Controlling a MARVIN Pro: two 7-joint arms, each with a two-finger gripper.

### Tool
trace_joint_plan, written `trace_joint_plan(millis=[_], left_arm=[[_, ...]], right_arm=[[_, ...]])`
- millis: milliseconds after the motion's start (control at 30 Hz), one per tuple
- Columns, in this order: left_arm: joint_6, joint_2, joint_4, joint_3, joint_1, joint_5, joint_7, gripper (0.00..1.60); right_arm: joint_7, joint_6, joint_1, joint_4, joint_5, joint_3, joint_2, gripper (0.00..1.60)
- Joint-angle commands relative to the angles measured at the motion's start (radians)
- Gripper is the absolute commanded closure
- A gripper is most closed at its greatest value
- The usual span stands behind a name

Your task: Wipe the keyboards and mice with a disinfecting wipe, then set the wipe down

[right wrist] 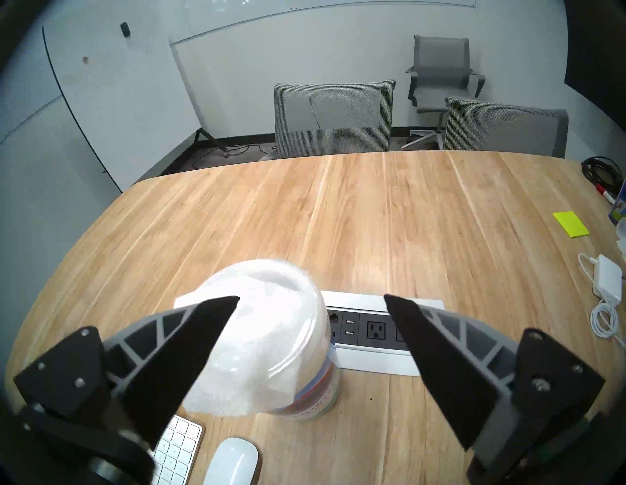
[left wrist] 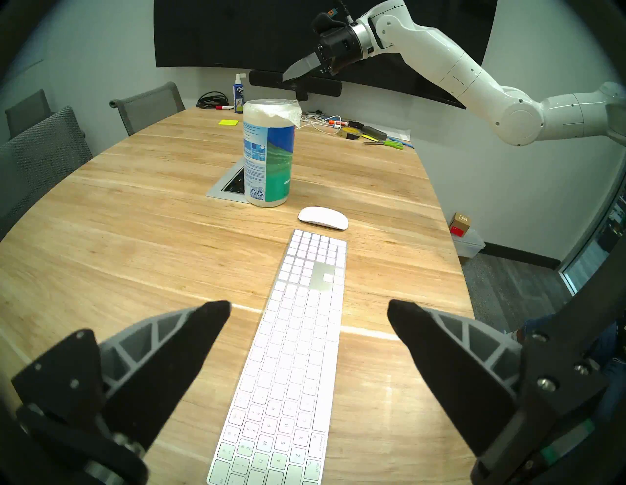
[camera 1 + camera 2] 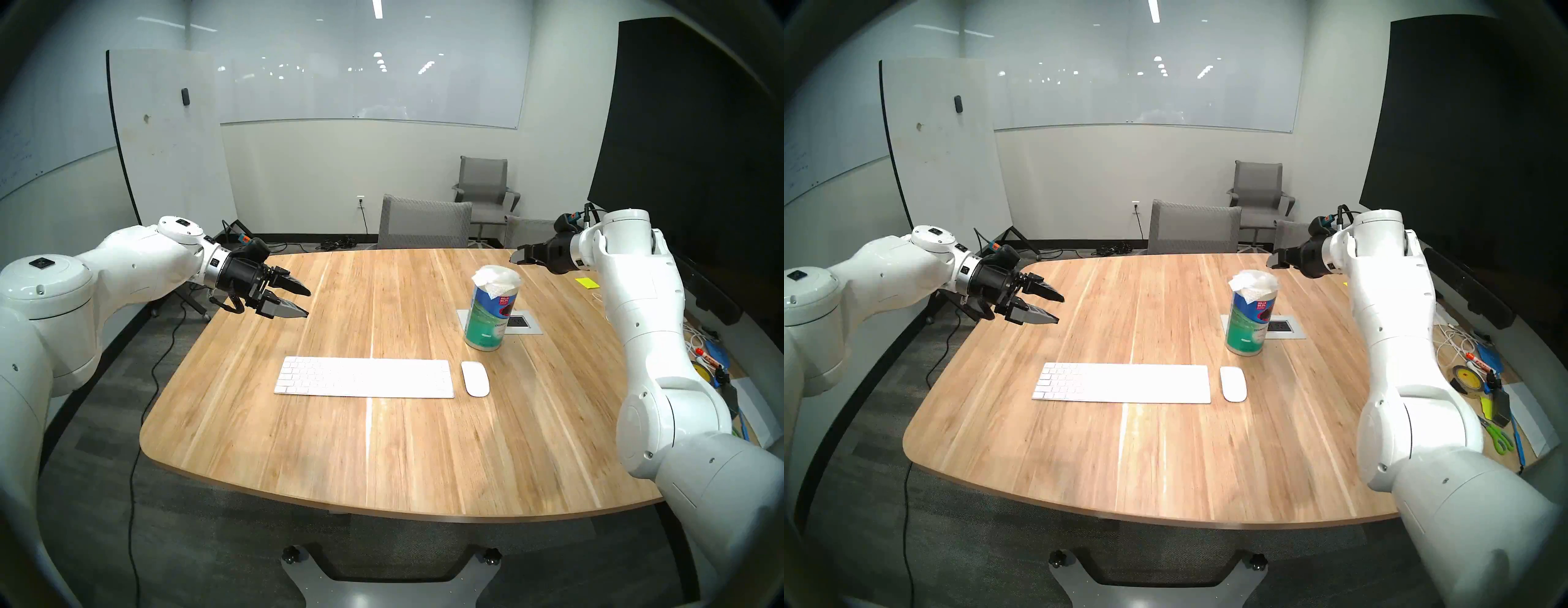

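Both your end effectors hang released: left end effector (image 3: 306, 303) over the desk's (image 3: 382, 458) left part, right end effector (image 1: 311, 299) above the canister (image 3: 492, 312), wipe (image 3: 496, 278) poking out. Keyboard (image 3: 365, 378) and mouse (image 3: 475, 378) lie side by side.

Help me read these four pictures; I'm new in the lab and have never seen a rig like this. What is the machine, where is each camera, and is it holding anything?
It is a robot with two white arms, each ending in a two-fingered gripper. Two pictures come from its head, looking down on a wooden table. The other two come from cameras on its wrists. The table holds a white keyboard, a white mouse and a canister with a wipe poking from its top. The left gripper and right gripper are both open and hold nothing. The right one hangs above the canister.
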Motion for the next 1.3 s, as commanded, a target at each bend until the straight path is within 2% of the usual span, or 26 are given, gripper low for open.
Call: trace_joint_plan(millis=[0, 1267], left_arm=[[0.001, 0.000, 0.001, -0.008, -0.020, -0.004, 0.001, 0.00], [0.001, 0.000, 0.001, -0.008, -0.020, -0.004, 0.001, 0.00]], right_arm=[[0.002, -0.003, 0.049, 0.029, -0.008, -0.002, -0.002, 0.00], [0.040, -0.003, 0.066, 0.100, -0.075, 0.009, -0.002, 0.00]])
